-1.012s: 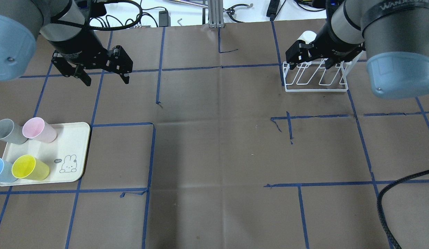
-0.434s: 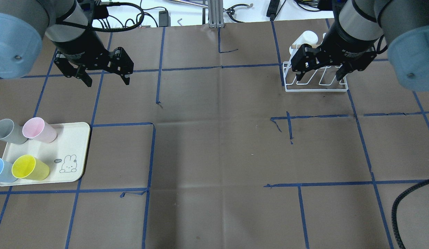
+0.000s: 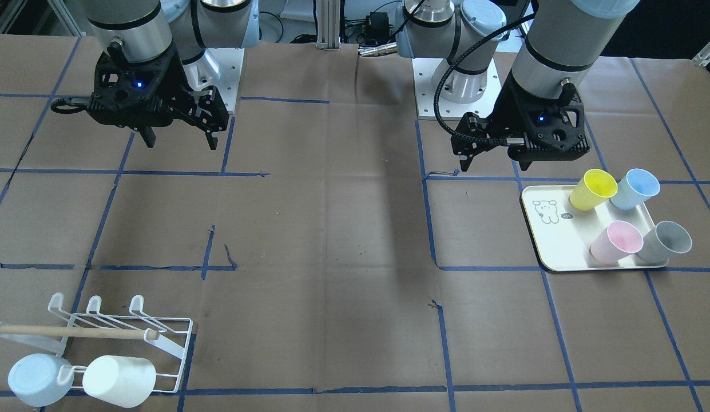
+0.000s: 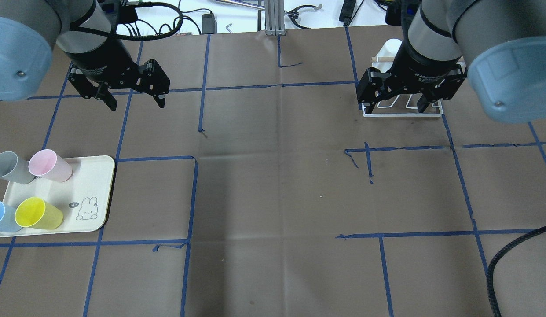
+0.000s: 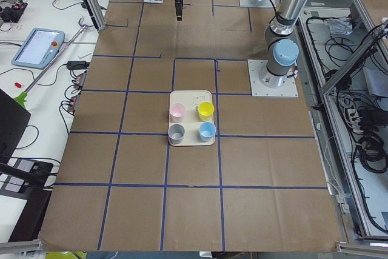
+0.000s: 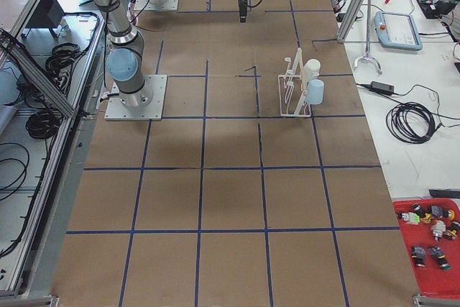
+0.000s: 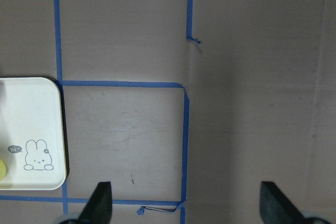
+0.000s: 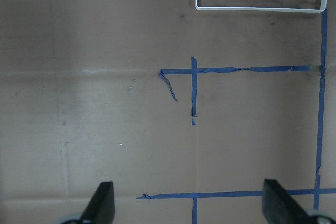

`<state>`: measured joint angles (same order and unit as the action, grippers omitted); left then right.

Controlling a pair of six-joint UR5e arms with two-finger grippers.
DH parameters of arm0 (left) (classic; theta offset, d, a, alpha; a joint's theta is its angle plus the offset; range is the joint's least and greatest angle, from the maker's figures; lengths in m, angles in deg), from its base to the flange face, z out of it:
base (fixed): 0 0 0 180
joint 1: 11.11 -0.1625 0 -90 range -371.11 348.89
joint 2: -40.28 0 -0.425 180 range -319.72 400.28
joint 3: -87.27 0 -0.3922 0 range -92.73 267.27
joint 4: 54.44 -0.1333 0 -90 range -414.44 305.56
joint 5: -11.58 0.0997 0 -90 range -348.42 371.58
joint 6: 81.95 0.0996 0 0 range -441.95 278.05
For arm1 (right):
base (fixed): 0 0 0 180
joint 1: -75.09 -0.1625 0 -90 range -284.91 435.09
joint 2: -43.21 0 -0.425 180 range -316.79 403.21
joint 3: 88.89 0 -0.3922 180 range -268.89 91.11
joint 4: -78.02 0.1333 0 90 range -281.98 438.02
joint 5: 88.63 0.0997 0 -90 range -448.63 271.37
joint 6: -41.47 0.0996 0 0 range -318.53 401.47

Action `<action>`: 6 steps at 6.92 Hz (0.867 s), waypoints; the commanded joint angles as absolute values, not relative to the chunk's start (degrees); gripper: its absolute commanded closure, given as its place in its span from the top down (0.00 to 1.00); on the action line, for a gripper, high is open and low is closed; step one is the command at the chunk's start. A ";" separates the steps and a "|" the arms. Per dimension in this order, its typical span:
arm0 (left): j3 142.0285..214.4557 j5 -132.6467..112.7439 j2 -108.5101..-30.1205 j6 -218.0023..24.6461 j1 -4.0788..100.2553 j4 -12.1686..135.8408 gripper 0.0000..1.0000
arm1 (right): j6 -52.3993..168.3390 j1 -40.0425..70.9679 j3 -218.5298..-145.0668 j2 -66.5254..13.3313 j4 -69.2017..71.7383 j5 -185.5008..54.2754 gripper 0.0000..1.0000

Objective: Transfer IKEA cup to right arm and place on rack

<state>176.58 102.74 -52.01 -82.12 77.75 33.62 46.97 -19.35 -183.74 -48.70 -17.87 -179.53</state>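
In the front-facing view no cup is taken yet. The yellow plastic tumbler [image 3: 592, 190], the blue one [image 3: 635, 189], the pink one [image 3: 617, 242] and the grey one [image 3: 666, 242] stand on the cream rectangular tray [image 3: 560, 246], and your left arm's black two-finger gripper [image 3: 495, 164] hangs wide open and empty just beside it, so I judge your next move is a descent onto one cup. Overhead, the right arm's matching black gripper [image 4: 392, 105] is likewise spread and empty, raised on your side of the white wire rack [image 4: 402, 115]. Both wrist views show parted fingertips [image 7: 100, 205] over brown paper [image 7: 236, 103].
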 commanded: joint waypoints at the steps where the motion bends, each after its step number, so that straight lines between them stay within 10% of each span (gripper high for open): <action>1: 176.57 102.72 -52.53 -82.12 77.75 33.62 0.99 | 46.49 -19.65 -183.81 -48.11 -21.53 -179.69 1.00; 6: 176.83 102.55 -52.80 -82.12 77.84 33.62 0.99 | 46.30 -19.30 -183.64 -47.84 -22.27 -179.87 1.00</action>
<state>176.80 102.50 -52.82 -82.12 77.84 33.62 46.25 -19.43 -183.78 -47.88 -22.15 -179.93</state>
